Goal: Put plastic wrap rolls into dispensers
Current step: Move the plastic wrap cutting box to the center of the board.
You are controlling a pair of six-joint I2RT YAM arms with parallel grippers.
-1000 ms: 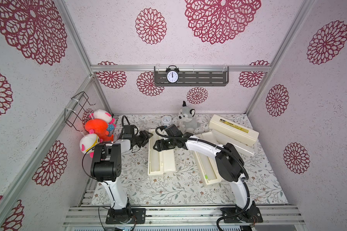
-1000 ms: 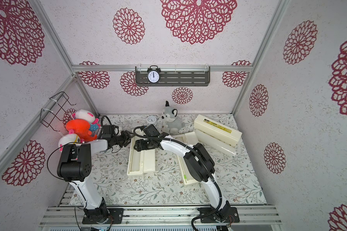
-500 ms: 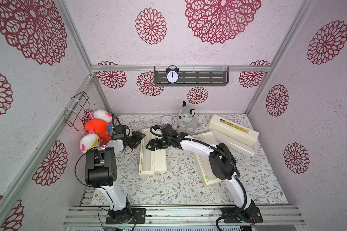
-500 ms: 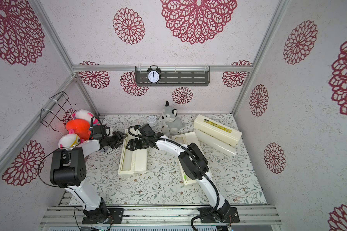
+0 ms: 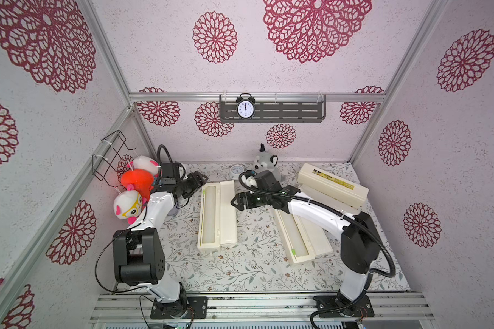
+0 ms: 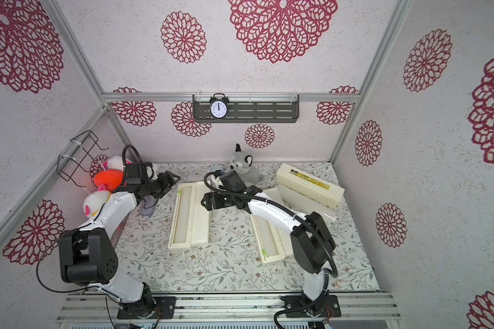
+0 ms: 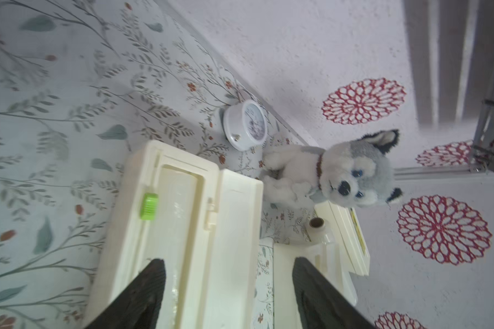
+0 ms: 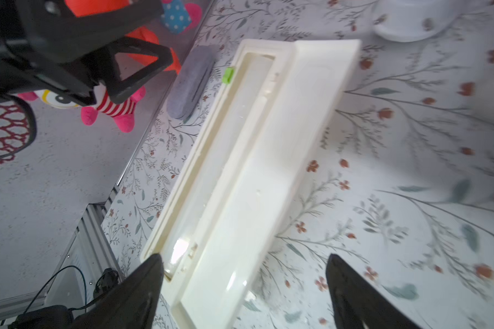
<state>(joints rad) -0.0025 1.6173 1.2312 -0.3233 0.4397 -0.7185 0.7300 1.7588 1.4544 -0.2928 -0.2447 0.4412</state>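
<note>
Both have let go: your left pincer (image 5: pixel 201 179) and right pincer (image 5: pixel 234 201) now stand open, clear of the open dispenser (image 5: pixel 228 216), and its roll (image 5: pixel 210 213) looks seated in the tray. A loose roll (image 7: pixel 317 226) waits beside the closed dispenser (image 5: pixel 332 185) — likely next.

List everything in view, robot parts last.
dispensers: three, cream; two open in the middle, one closed back right.
plastic wrap rolls: three, translucent white; one in each open dispenser, one loose beside the closed one.
husky plush: one, grey-white; back centre.
small dial: one, white; beside the husky.
alarm clock: one, black-white; on the shelf at the back.
plush toys: cluster, red, white, pink; far left.
pouch: one, grey; left of the open dispensers.
left gripper, right gripper: black fingers, both open.
</note>
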